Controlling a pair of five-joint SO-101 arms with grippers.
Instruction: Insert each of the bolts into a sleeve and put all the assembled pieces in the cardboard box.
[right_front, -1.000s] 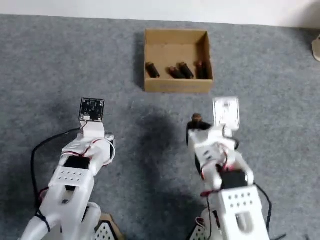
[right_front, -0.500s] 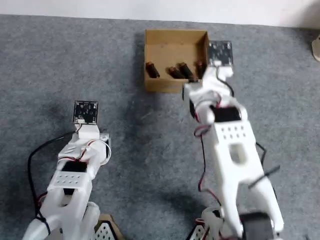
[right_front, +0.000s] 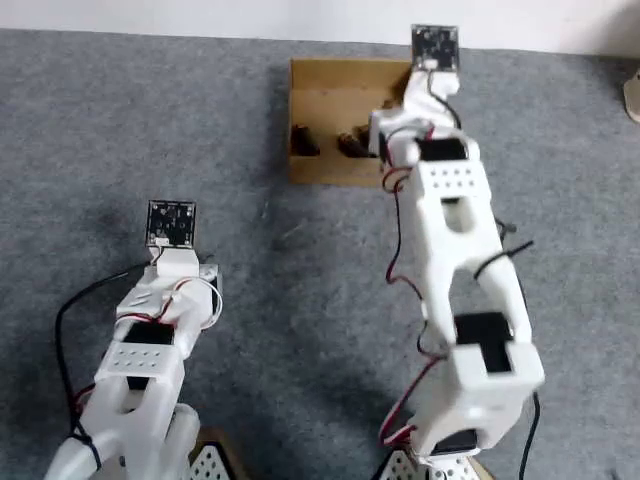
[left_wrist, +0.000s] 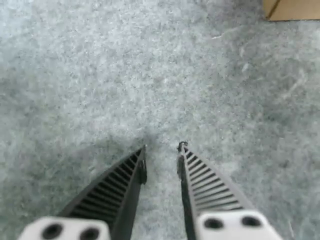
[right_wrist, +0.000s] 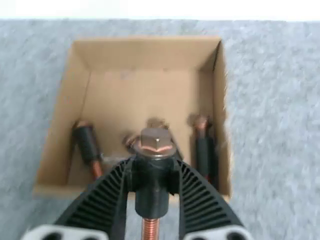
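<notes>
My right gripper (right_wrist: 152, 182) is shut on an assembled piece (right_wrist: 154, 172), a copper bolt standing upright in a black sleeve, held over the near wall of the cardboard box (right_wrist: 145, 55). In the high view the right arm (right_front: 445, 190) stretches to the box (right_front: 330, 80) and covers its right part. Inside the box lie assembled pieces: one at one side (right_wrist: 87, 142), one by the opposite wall (right_wrist: 202, 142), and at least one partly hidden behind the held bolt. Two show in the high view (right_front: 305, 143) (right_front: 352, 145). My left gripper (left_wrist: 161, 162) is open over bare carpet, holding nothing.
Grey carpet (right_front: 280, 260) covers the table. The left arm (right_front: 150, 330) stays at the near left, far from the box. A corner of the box (left_wrist: 292, 9) shows at the edge of the left wrist view. A pale object (right_front: 632, 95) sits at the far right edge.
The right arm has swung forward from the near middle of the table to the box, carrying the assembled piece. The left arm shifted slightly left early on, then kept still.
</notes>
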